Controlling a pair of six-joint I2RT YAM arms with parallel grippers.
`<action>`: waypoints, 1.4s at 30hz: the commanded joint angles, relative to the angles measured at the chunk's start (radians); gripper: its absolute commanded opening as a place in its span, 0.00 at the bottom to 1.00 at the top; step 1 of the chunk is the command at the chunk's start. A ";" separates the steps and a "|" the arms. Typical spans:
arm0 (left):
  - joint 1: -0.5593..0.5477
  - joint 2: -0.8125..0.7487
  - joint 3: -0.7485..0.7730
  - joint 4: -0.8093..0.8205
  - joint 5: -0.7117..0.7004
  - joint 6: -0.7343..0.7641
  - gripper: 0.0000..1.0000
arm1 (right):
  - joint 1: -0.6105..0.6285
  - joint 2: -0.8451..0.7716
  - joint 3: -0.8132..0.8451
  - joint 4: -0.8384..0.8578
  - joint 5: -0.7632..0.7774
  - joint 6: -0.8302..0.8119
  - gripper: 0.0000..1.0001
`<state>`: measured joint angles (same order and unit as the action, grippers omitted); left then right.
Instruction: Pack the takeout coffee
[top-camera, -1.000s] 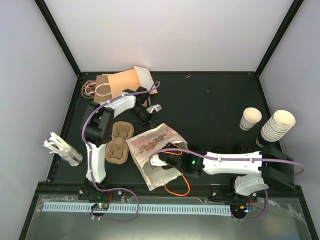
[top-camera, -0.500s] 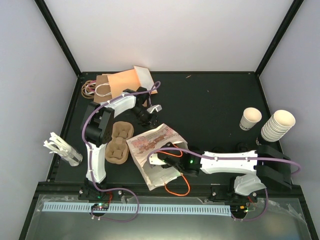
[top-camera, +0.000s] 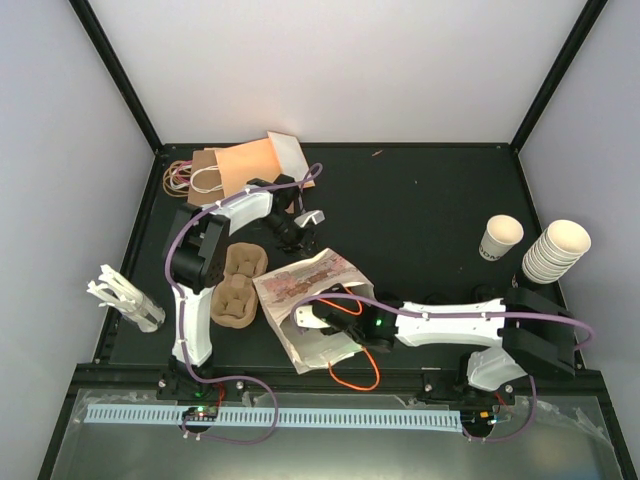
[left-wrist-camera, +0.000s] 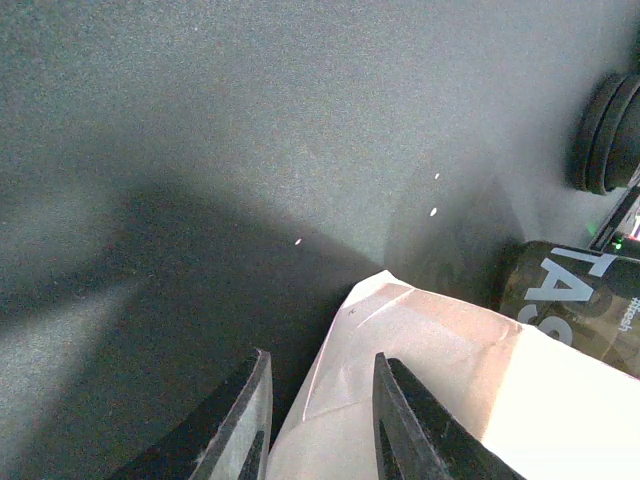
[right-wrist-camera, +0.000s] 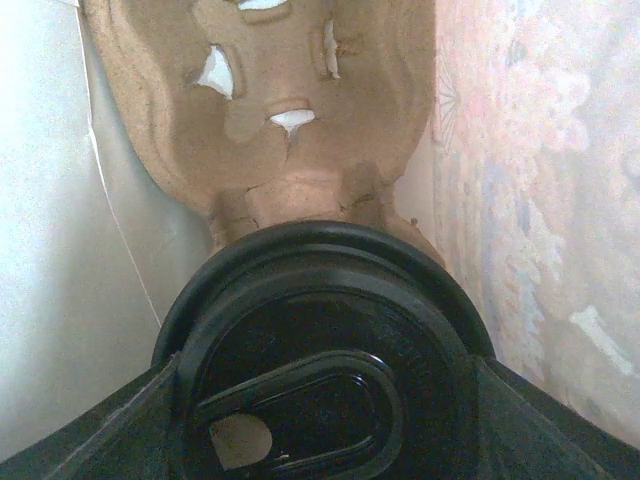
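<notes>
1. Grips the takeout coffee (right-wrist-camera: 320, 330) in the right gripper (right-wrist-camera: 320, 420), jaws clenched wide on either side of it. Shows only the black sip lid; cup body hidden below.
2. Has the cup inside the paper bag (top-camera: 320, 275), lying flat on the table (top-camera: 420, 210) toward its near edge, left of centre. Reaches in sideways, apparently because the bag's mouth faces the right arm.
3. Keeps the left gripper empty near the bag's far edge, with the fingers apart (left-wrist-camera: 250, 420). Probably just waiting there while the cup goes in.
4. Points the lid at a pulp carrier (right-wrist-camera: 290, 110) just ahead on the bag's white inner wall, likely meant as the cup's seat.
5. Leaves spare carriers (top-camera: 245, 262) just left of the bag. Leaves an unlidded cup (top-camera: 500, 238) and a cup stack (top-camera: 555, 250) at the right edge, close together.
</notes>
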<state>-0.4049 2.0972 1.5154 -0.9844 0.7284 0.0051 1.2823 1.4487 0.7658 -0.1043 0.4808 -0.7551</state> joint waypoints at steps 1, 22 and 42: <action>-0.026 0.012 0.007 -0.048 0.075 0.029 0.31 | -0.017 0.042 -0.016 -0.047 -0.041 0.013 0.54; -0.031 0.006 0.008 -0.054 0.071 0.036 0.30 | -0.046 0.088 0.028 -0.180 0.004 0.045 0.58; -0.028 0.001 0.013 -0.058 0.056 0.039 0.30 | -0.074 0.146 0.010 -0.287 0.074 0.126 0.63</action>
<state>-0.4072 2.0972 1.5158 -0.9775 0.7269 0.0174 1.2587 1.5208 0.8261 -0.1669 0.5255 -0.6891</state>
